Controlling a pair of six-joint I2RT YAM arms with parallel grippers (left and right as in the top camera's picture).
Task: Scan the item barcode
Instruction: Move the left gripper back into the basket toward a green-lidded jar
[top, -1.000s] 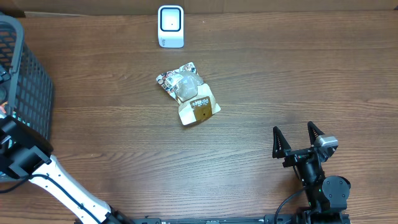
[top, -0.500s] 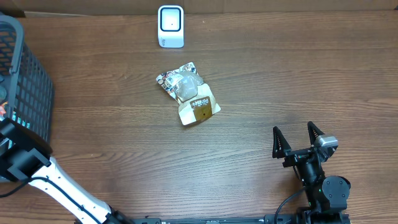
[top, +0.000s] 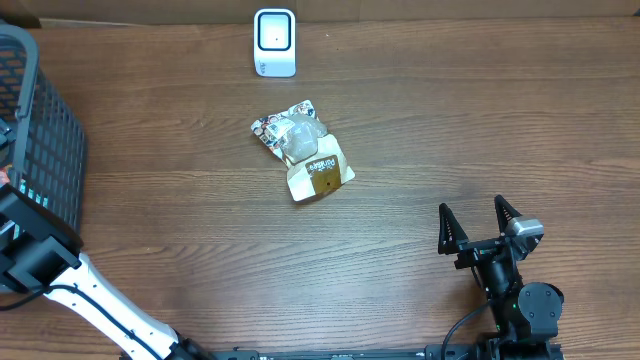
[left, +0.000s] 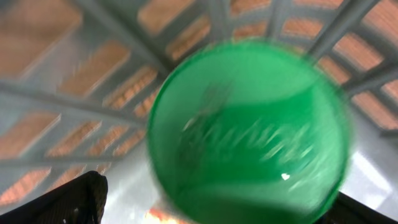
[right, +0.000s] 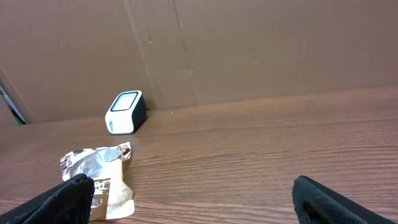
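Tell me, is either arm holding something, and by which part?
Right end effector empty. Left end effector is open over a blurred green round thing in the basket; no grip shows.

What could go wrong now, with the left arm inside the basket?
The left gripper is open close to a round green item, and its curved surface may slip out of the grip. The bars of the basket are near, so the gripper could catch on them. The left wrist view is blurred, so the aim is uncertain.

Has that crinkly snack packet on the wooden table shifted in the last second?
No. The crinkly snack packet lies in the same spot, at the same tilt, just in front of the white scanner box.
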